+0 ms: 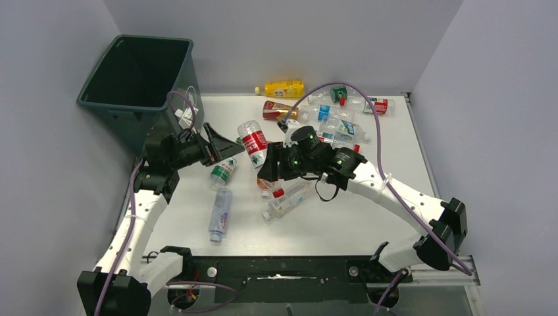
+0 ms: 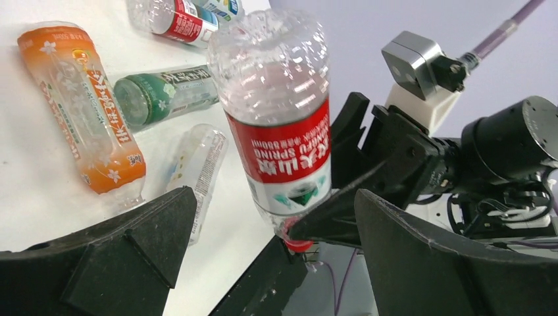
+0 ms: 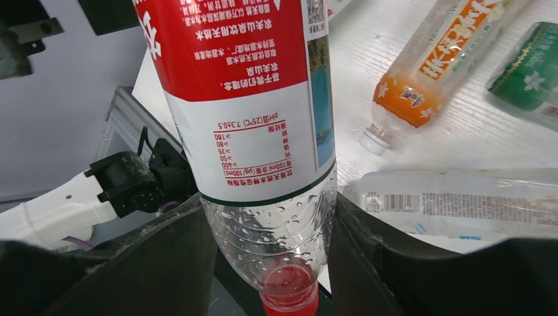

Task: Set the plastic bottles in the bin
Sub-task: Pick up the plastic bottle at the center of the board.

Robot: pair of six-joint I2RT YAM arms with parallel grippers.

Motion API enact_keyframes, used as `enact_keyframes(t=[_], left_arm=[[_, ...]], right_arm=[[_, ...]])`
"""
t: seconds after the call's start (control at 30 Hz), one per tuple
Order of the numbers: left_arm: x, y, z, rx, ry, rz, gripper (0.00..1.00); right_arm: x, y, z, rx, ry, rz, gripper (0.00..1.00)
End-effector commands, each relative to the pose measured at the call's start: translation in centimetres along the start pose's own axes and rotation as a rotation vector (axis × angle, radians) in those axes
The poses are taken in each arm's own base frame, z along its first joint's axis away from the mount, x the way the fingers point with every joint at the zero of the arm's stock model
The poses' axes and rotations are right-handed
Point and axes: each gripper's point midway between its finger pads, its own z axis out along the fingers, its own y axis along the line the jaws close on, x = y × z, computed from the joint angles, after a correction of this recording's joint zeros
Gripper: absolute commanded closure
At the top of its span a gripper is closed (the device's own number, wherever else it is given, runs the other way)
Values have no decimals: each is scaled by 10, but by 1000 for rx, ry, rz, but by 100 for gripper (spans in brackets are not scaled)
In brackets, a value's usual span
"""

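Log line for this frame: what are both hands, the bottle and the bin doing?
right hand: shut on red-label bottle near cap | left hand: open, facing that bottle | bin: upright, far left | other bottles: lying on table

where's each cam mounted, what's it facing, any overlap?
Top external: above and behind the robot, looking down on table, bin; left arm, right arm show.
Left wrist: faces the red-label bottle; own open fingers low in frame.
Right wrist: looks along own fingers clamping that bottle.
Shared: both wrist views see that bottle.
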Motion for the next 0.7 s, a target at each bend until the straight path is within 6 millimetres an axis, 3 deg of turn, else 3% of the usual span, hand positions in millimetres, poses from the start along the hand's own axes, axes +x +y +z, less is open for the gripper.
enact_keyframes(t=[0.0, 0.67], left_arm=[[-20, -20, -4, 27, -73, 88, 8], [-16, -3, 0, 0, -110, 71, 8]], right_arm=[[-23, 36, -6, -94, -83, -35, 60], [-6, 66, 19, -168, -41, -45, 61]])
